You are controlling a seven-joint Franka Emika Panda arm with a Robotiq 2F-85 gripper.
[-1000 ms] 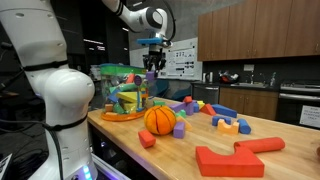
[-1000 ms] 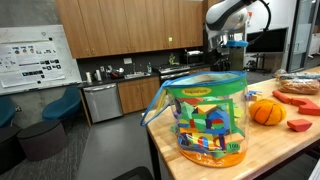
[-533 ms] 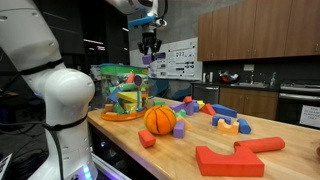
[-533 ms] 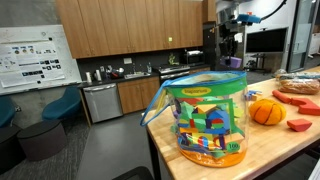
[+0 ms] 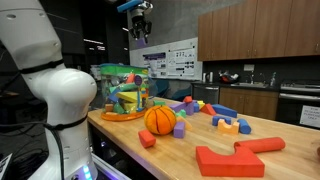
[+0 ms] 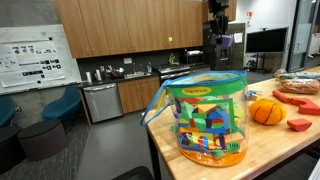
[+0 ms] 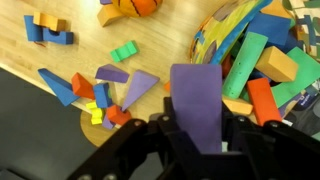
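Change: the gripper [image 5: 140,31] is climbing. It is now sitting far higher than a second ago, near the top of the frame, and has drifted sideways toward the tub [image 5: 122,92].

Exterior view, gripper: it is hanging high above the tub of blocks, well clear of its rim, with the fingers pointing down. What they are pinching is too small to make out here.

Exterior view, table: the table [image 5: 190,150] is carrying the tub at its far end. An orange ball [image 5: 160,119] is lying just beside the tub, a flat red block [image 5: 235,158] is lying near the front edge, and small loose blocks are lying scattered between them.

Exterior view, from the tub side: the gripper [image 6: 218,36] is showing up high behind the tub [image 6: 207,118], with a bit of purple showing at its tip. The ball [image 6: 266,111] is resting on the table [image 6: 290,150] just past the tub.

Wrist view, grip: the gripper [image 7: 197,128] is clamping a purple block [image 7: 195,95] between its two fingers — the jaws are pressing on both of the block's sides, and the block is pointing away from the camera.

Wrist view, below: the open tub [image 7: 262,55] is lying under the right part of the picture, filled with coloured blocks. The purple block is hanging over the tub's near rim. A green block [image 7: 124,50] and a purple wedge [image 7: 140,88] are lying loose on the table [image 7: 40,62].
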